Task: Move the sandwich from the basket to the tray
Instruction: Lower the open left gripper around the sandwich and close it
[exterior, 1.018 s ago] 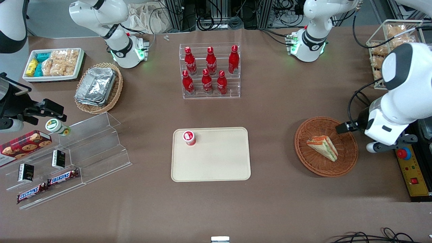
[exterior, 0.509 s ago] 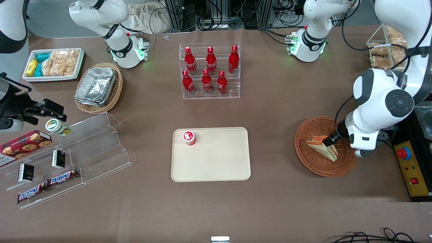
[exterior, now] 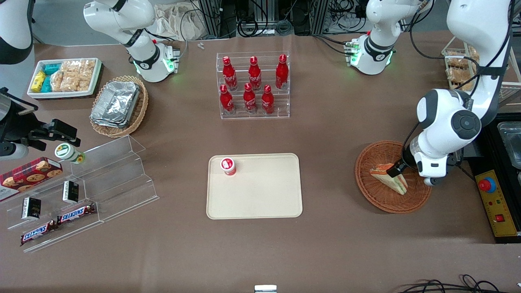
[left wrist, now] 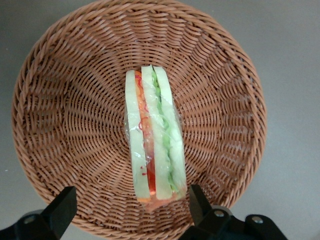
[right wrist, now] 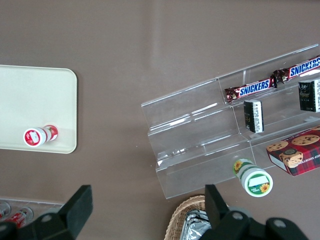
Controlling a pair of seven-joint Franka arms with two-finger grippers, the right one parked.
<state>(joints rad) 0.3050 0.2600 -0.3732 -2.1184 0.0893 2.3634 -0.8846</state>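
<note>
While the beige tray (exterior: 254, 186) lies in the middle of the table with only a small red-capped bottle (exterior: 228, 166) on it, the sandwich (exterior: 389, 178) rests in the brown basket (exterior: 374, 190) toward the working arm's end. The gripper (exterior: 395, 171) hangs over the sandwich with its fingers (left wrist: 61, 208) spread wide, holding nothing. Compared with half a second ago, it has moved slightly closer over the sandwich, which has not moved.
</note>
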